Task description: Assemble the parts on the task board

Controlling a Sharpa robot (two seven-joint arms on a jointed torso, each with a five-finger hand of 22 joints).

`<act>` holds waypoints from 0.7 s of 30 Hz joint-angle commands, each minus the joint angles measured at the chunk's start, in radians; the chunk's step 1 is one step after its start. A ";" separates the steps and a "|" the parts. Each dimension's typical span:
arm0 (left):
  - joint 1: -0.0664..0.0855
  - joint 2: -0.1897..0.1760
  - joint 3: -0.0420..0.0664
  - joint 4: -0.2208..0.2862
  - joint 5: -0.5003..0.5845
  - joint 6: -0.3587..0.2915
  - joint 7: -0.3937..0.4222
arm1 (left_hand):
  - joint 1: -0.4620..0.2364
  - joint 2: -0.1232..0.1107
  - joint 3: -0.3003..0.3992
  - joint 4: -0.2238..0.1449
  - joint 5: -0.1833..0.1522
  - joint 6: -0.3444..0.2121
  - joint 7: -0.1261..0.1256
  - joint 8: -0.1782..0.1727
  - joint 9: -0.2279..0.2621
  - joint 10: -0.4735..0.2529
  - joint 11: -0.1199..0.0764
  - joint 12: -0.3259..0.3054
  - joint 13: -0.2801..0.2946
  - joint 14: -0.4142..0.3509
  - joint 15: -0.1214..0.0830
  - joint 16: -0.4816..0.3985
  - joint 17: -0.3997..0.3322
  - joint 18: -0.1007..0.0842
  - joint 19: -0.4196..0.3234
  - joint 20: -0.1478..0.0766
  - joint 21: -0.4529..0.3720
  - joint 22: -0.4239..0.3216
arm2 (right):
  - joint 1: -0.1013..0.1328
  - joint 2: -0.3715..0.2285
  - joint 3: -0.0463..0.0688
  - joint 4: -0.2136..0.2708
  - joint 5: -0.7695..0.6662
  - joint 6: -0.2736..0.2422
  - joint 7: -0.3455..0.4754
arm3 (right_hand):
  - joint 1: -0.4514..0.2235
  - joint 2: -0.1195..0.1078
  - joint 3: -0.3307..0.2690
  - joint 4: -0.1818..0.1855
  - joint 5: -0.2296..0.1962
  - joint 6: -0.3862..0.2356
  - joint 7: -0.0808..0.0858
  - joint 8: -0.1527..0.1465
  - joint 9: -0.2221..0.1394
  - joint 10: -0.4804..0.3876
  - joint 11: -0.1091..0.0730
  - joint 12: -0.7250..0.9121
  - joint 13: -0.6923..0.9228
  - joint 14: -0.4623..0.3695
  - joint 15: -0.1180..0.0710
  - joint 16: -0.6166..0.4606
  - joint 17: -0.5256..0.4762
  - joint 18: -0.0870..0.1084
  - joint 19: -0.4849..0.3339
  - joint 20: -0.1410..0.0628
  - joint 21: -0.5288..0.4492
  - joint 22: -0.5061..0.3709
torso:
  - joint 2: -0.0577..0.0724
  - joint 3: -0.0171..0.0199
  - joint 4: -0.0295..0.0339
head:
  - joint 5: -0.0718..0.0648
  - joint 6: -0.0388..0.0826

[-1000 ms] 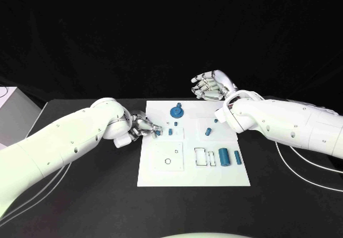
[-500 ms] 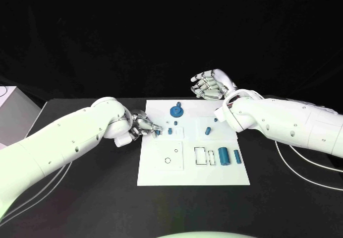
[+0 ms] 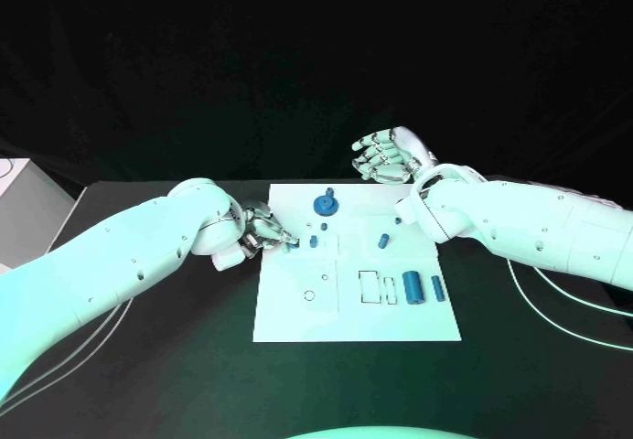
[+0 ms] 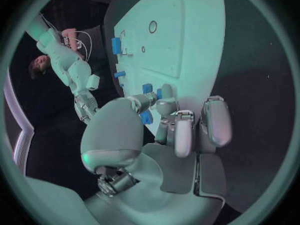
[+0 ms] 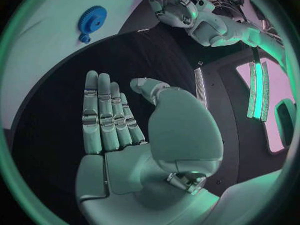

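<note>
The white task board [image 3: 356, 320] lies in the middle of the black table. My left hand [image 3: 264, 230] is at the board's left edge and pinches a small blue part [image 3: 293, 243] between thumb and a finger; the left wrist view shows this part [image 4: 145, 117] at the fingertips of the hand [image 4: 169, 130]. My right hand [image 3: 390, 157] is raised behind the board's far edge, and it [image 5: 125, 125] holds nothing, fingers straight and thumb apart. On the board lie a blue gear [image 3: 326, 205], a short peg [image 3: 384, 242] and two blue cylinders [image 3: 413, 288] beside two rectangular slots [image 3: 370, 288].
A white box [image 3: 20, 197] stands at the table's far left edge. Pale cables [image 3: 554, 311] trail over the table on the right. The board's near left quarter has a small round hole [image 3: 310, 295]. My right forearm hangs over the board's far right corner.
</note>
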 commanded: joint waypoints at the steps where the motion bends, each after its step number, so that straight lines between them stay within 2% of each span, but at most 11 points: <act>1: 0.000 -0.001 0.000 0.007 0.024 -0.020 0.007 | 0.000 -0.005 0.121 -0.110 0.036 -0.009 0.001 0.009 0.006 -0.008 0.000 -0.005 -0.002 0.088 0.004 -0.005 0.209 0.008 -0.005 0.002 -0.007 -0.002 | 0.000 0.001 0.001 0.000 0.000 0.016 0.011 | -0.007 0.002 -0.004 -0.002 0.005 0.001 0.004 0.006 0.001 0.003 -0.002 -0.006 -0.001 0.005 0.001 -0.004 -0.001 0.004 0.004 0.004 -0.005 -0.001 | 0.000 -0.0002 -0.0001 | -0.001 -0.001; 6: 0.000 -0.002 0.000 0.012 0.027 -0.028 0.009 | -0.004 -0.005 0.145 -0.131 0.088 -0.012 0.002 0.017 0.013 -0.008 0.001 -0.007 -0.004 0.087 0.005 -0.006 0.208 0.008 -0.006 0.004 -0.008 -0.003 | 0.000 0.001 0.001 0.000 0.000 0.018 0.011 | -0.007 0.002 -0.004 -0.002 0.005 0.001 0.004 0.006 0.001 0.003 -0.002 -0.006 -0.001 0.005 0.001 -0.004 -0.001 0.004 0.004 0.004 -0.005 -0.001 | 0.000 0.0004 -0.0003 | 0.000 -0.002; 14: 0.000 -0.006 0.001 0.021 0.040 -0.054 0.018 | -0.005 -0.008 0.154 -0.145 0.117 -0.011 0.002 0.023 0.017 -0.004 0.001 -0.005 0.003 0.088 0.006 -0.005 0.211 0.007 -0.005 0.005 -0.006 -0.001 | 0.000 0.001 0.001 -0.001 0.000 0.020 0.010 | -0.007 0.002 -0.004 -0.002 0.005 0.001 0.004 0.006 0.001 0.003 -0.002 -0.006 -0.001 0.005 0.001 -0.004 -0.001 0.004 0.004 0.004 -0.005 -0.001 | 0.000 0.0007 -0.0003 | 0.000 -0.002; 16: 0.000 -0.007 0.001 0.022 0.041 -0.057 0.020 | -0.006 -0.014 0.156 -0.155 0.149 -0.007 0.001 0.027 0.020 0.002 0.001 -0.002 0.008 0.090 0.006 -0.003 0.216 0.007 -0.003 0.005 -0.004 0.002 | 0.000 0.001 0.001 -0.002 0.000 0.021 0.010 | -0.007 0.002 -0.004 -0.002 0.005 0.001 0.004 0.006 0.001 0.004 -0.002 -0.006 -0.002 0.005 0.001 -0.004 -0.001 0.004 0.004 0.004 -0.005 -0.002 | 0.000 0.0011 0.0001 | 0.000 -0.002; 21: 0.000 -0.005 0.001 0.019 0.038 -0.049 0.027 | -0.008 -0.036 0.150 -0.183 0.254 0.012 -0.006 0.033 0.025 0.029 -0.005 0.008 0.032 0.098 0.004 0.009 0.243 0.003 0.005 0.004 0.011 0.017 | 0.000 0.001 0.000 -0.003 0.000 0.022 0.009 | -0.008 0.002 -0.005 -0.002 0.005 0.002 0.004 0.006 0.001 0.004 -0.001 -0.006 -0.003 0.006 0.002 -0.005 -0.001 0.004 0.005 0.004 -0.006 -0.003 | -0.001 0.0014 0.0002 | 0.001 -0.002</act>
